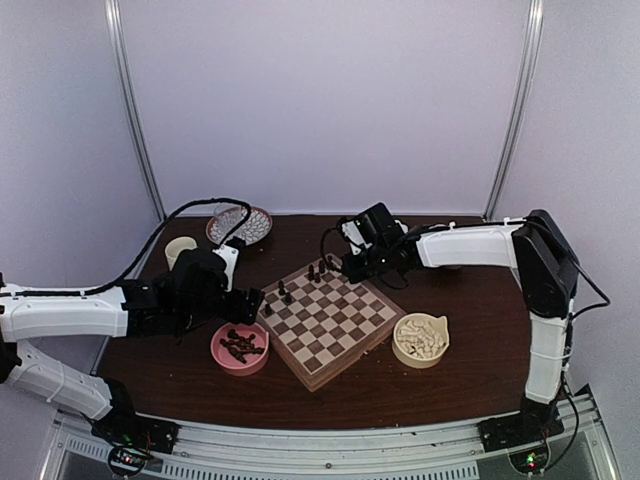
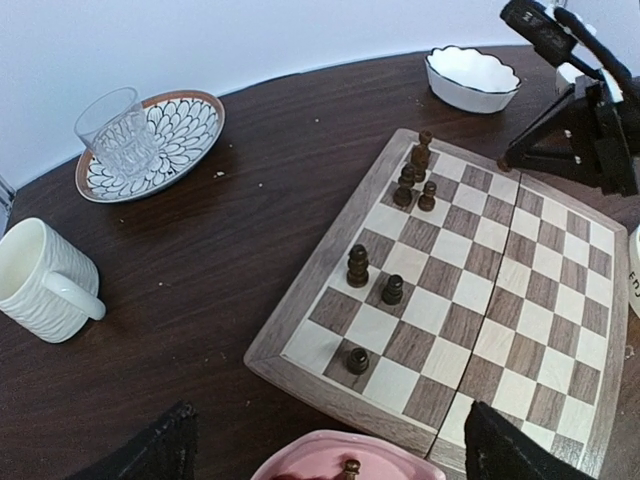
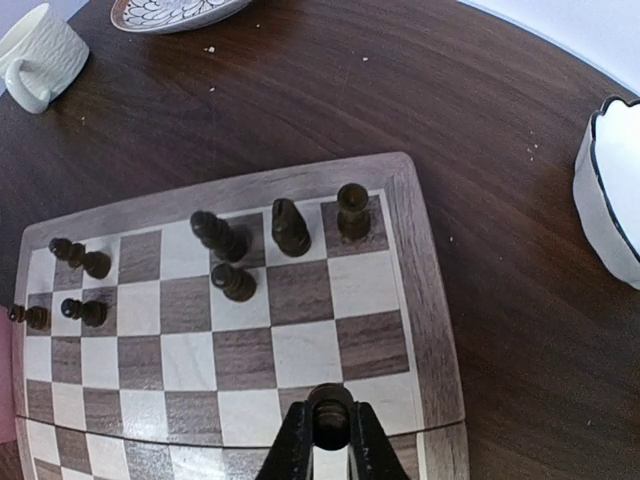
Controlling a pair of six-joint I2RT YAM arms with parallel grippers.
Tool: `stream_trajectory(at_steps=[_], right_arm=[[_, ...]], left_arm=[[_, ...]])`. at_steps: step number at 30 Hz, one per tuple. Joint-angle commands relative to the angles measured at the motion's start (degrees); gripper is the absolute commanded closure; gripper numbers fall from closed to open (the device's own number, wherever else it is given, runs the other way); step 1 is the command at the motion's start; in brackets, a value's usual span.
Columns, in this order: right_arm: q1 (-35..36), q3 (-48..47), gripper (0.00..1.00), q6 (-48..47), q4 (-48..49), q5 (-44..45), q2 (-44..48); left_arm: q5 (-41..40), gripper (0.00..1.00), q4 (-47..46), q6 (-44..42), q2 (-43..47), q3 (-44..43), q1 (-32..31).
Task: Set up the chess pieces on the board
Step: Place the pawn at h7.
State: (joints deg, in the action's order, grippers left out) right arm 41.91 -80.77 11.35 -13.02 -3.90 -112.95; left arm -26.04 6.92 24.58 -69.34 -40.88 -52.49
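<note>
The right gripper [image 3: 328,432] is clenched on a dark piece [image 3: 328,412], pinched between its fingers at 6 o'clock over the board [image 3: 300,340] (four more pieces [image 3: 290,228] stand toward 12 o'clock). The left gripper [image 2: 328,445] is released, the board at its 1 o'clock.

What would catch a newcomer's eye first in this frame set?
The board sits mid-table with only a few dark chess pieces along its far-left edge. The right gripper hangs over the board's far edge, shut on one dark piece. The left gripper gapes open by the pink bowl of dark pieces; a cream bowl right of the board holds the white set.
</note>
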Motion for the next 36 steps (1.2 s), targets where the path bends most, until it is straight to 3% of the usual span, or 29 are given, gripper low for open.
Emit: stream_trajectory(at_steps=[1,11,36], right_arm=[[-1.0,-4.9,0.92,-0.4,-0.7,1.4,-4.7],[-1.6,-11.6,0.92,-1.7,-1.1,0.9,-11.2],[-1.6,-15.3,0.88,-2.6,-1.8,3.6,-14.7]], left_arm=[[1.6,0.08,-2.6,-1.0,-0.1,-0.3,0.2],[1.8,0.09,-2.9,-1.5,0.6,0.0,-0.2],[2.6,0.10,-3.1,-2.0,0.2,-0.1,-0.4]])
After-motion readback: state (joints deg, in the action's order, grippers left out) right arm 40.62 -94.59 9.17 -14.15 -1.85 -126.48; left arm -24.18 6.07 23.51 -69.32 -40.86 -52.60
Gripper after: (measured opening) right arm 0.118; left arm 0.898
